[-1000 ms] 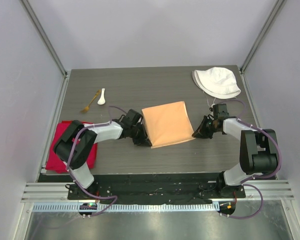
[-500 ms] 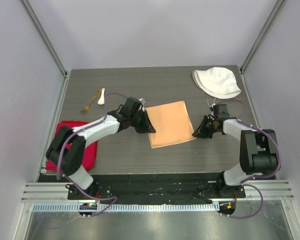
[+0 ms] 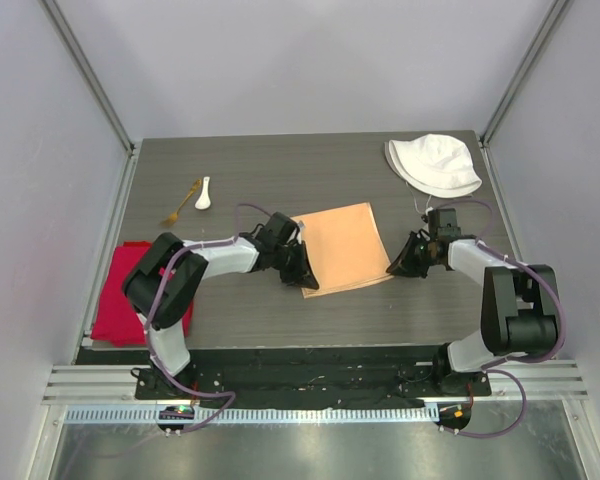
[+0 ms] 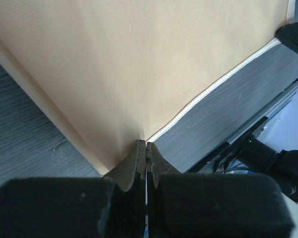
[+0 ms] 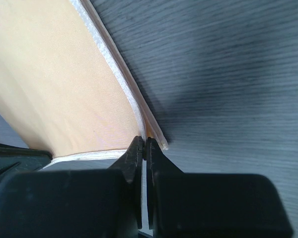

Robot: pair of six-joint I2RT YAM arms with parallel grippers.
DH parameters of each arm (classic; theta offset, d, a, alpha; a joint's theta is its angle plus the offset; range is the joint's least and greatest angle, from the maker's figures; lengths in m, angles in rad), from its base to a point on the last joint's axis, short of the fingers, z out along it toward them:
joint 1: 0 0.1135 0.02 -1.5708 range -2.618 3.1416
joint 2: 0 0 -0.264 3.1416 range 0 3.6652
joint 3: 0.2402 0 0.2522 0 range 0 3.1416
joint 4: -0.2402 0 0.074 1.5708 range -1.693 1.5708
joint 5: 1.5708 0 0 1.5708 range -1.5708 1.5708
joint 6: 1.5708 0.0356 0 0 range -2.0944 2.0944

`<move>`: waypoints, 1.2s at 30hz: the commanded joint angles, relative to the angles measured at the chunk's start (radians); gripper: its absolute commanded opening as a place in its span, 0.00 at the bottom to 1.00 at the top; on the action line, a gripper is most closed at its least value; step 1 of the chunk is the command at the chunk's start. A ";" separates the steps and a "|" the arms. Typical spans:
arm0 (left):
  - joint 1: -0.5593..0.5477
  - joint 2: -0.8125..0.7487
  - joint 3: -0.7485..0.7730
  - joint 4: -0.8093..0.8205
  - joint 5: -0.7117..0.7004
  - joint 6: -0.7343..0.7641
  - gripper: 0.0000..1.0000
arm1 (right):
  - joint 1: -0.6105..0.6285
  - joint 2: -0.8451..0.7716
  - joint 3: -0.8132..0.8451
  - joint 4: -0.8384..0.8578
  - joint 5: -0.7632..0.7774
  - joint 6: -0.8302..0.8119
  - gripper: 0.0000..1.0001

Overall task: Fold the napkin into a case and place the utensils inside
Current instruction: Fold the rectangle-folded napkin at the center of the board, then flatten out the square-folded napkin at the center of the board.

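The peach-orange napkin (image 3: 338,246) lies folded in layers mid-table, and its white hemmed edges show in the right wrist view (image 5: 64,74). My left gripper (image 3: 308,281) is shut on its near-left corner, with the cloth (image 4: 139,64) meeting the closed tips (image 4: 145,145). My right gripper (image 3: 394,268) is shut on the near-right corner, where the stacked hems end at the tips (image 5: 145,142). The white spoon (image 3: 203,192) and the gold fork (image 3: 181,203) lie together at the far left, away from both grippers.
A bright red cloth (image 3: 118,292) lies at the near left edge beside the left arm. A white fabric hat (image 3: 435,165) sits at the far right corner. Metal frame posts rise at the table's back corners.
My left gripper went up along the napkin's left edge, then back down to its near-left corner. The right gripper has barely moved. The napkin's left side shifted slightly.
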 commanded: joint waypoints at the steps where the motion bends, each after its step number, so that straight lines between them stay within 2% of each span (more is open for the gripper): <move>1: 0.001 -0.056 -0.018 0.011 0.001 0.020 0.02 | -0.005 -0.070 0.030 -0.073 0.024 -0.023 0.01; 20: 0.003 -0.096 -0.124 -0.025 -0.063 0.049 0.02 | -0.005 -0.011 -0.033 -0.039 0.041 -0.040 0.02; 23: 0.004 -0.088 -0.138 -0.028 -0.071 0.058 0.02 | -0.005 -0.033 -0.007 -0.071 0.051 -0.052 0.15; 24: 0.003 -0.091 -0.144 -0.029 -0.073 0.063 0.02 | -0.005 -0.052 0.004 -0.108 0.064 -0.057 0.25; 28: 0.003 -0.087 -0.162 -0.012 -0.057 0.072 0.01 | -0.005 -0.172 0.088 -0.195 0.150 -0.098 0.50; 29: 0.004 -0.087 -0.164 -0.005 -0.047 0.072 0.01 | -0.005 -0.184 0.097 -0.199 0.141 -0.095 0.52; 33: 0.003 -0.079 -0.170 0.012 -0.042 0.072 0.01 | 0.056 -0.137 0.091 -0.060 -0.020 -0.023 0.45; 34: 0.004 -0.076 -0.171 0.012 -0.042 0.071 0.01 | 0.062 -0.114 0.061 -0.013 -0.115 0.000 0.42; 36: 0.003 -0.076 -0.173 0.014 -0.045 0.069 0.01 | 0.069 -0.083 0.016 0.127 -0.169 0.058 0.26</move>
